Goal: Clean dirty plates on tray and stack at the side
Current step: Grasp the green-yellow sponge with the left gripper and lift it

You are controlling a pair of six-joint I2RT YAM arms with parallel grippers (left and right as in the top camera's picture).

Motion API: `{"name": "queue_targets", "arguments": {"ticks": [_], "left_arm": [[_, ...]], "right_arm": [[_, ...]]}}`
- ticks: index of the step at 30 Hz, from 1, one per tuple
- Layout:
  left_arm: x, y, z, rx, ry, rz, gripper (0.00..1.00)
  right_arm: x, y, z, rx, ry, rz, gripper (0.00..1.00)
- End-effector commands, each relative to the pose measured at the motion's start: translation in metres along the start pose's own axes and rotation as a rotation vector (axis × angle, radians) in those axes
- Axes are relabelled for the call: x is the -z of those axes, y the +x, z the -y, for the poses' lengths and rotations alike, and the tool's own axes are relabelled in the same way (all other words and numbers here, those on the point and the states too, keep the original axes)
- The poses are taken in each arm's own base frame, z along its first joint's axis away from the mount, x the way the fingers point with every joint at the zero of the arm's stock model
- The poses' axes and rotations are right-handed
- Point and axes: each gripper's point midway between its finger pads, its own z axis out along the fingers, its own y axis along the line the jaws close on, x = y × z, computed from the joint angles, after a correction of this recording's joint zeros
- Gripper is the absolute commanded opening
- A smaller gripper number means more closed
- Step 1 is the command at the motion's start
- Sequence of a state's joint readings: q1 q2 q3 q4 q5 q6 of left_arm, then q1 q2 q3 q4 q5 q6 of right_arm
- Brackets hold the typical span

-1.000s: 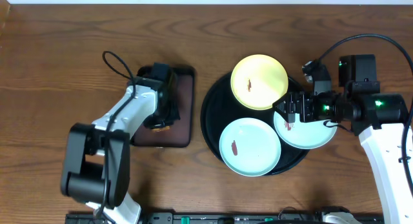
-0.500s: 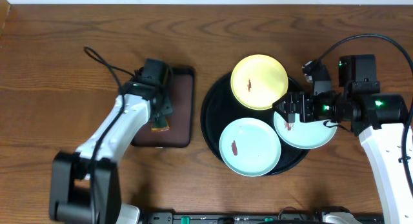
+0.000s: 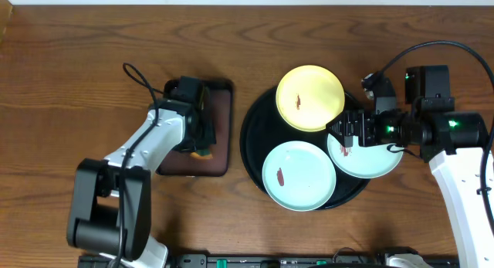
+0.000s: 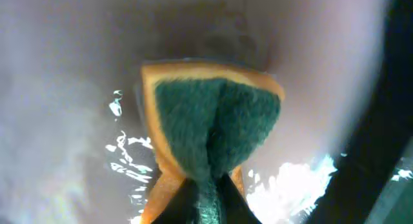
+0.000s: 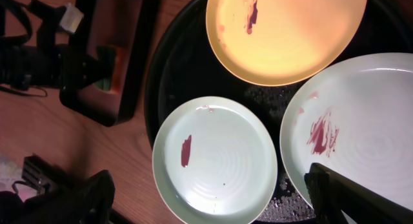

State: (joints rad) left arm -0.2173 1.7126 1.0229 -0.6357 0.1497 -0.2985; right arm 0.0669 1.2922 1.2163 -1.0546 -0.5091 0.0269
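The black tray (image 3: 253, 137) holds a pale yellow plate (image 3: 310, 98) at the back, a mint plate (image 3: 299, 175) at the front and a second mint plate (image 3: 372, 158) overhanging its right rim. Each has a reddish smear. My right gripper (image 3: 347, 137) is open and empty above the left edge of the right mint plate. The right wrist view shows the yellow plate (image 5: 287, 33), the front plate (image 5: 216, 159), the right plate (image 5: 361, 127) and the gripper's spread fingers (image 5: 210, 182). My left gripper (image 4: 206, 201) is shut on a green-and-orange sponge (image 4: 213, 127).
The left gripper (image 3: 197, 138) holds the sponge (image 3: 203, 153) over a dark-brown rectangular tray (image 3: 220, 129) left of the black tray. Its surface looks wet in the left wrist view (image 4: 77, 69). Bare wood tabletop (image 3: 401, 52) lies around both trays.
My left arm swung left and then back right over the brown tray with the sponge in it. The right arm and the plates have not moved.
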Motion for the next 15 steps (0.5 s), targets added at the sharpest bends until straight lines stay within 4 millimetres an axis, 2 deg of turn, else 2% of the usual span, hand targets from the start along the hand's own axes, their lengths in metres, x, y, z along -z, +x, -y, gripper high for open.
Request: {"name": "queue_targets", "arguments": {"ticks": [1,4,9,11,15], "left_arm": [[0.035,-0.019,0.016,-0.034,0.065,0.103,0.44],[0.035,-0.019,0.013,-0.034,0.055,0.107,0.57],[0.017,-0.013,0.009,-0.039,0.026,0.076,0.57],[-0.004,-0.002,0.010,-0.054,0.001,0.009,0.40],[-0.024,0.012,0.014,-0.080,-0.020,-0.057,0.30]], "right_arm": [[0.004,-0.005,-0.008,0.006,-0.023,0.016,0.94],[0.004,-0.008,-0.008,0.013,-0.023,0.027,0.95],[0.004,-0.013,-0.008,0.024,-0.024,0.045,0.95],[0.004,-0.015,-0.008,0.029,-0.024,0.055,0.96],[0.004,-0.017,-0.009,0.041,-0.024,0.062,0.99]]}}
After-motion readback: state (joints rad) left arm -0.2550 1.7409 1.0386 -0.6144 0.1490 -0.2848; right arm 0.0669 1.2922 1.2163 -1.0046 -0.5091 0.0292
